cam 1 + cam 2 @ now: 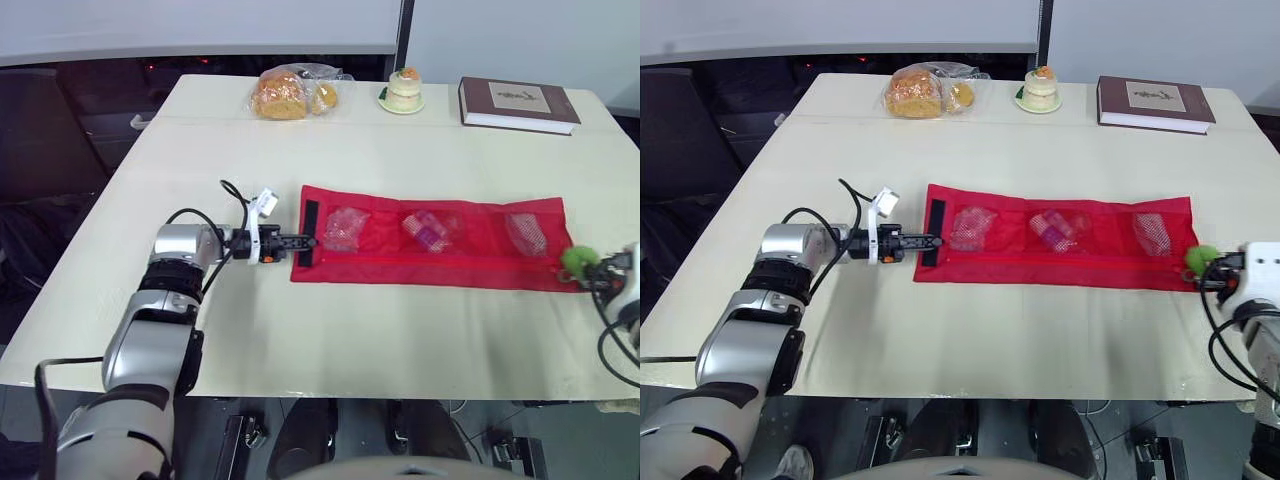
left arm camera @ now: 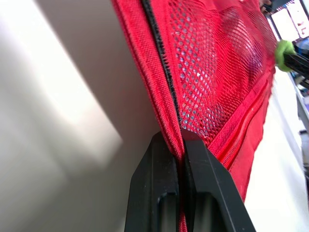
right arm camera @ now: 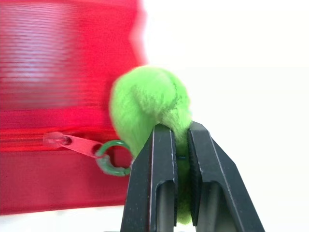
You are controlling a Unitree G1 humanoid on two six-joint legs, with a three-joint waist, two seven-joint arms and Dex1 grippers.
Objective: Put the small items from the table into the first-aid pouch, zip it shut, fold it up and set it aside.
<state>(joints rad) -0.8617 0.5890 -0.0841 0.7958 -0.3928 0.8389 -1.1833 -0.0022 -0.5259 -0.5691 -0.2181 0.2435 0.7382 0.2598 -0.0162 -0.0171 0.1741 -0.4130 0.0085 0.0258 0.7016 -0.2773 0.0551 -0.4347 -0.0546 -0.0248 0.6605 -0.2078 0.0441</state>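
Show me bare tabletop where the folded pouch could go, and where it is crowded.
Free: the band between the pouch and the far row of bread bag, cake and book; the strip between pouch and the near edge of the table. Crowded: that far row, and the pouch's ends, where the left pincer and right pincer hold.

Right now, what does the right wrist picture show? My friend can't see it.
The right gripper pinches a fuzzy green pom-pom between its two black fingers. A green ring links it to the zipper pull at the end of the red pouch, on a pale table.
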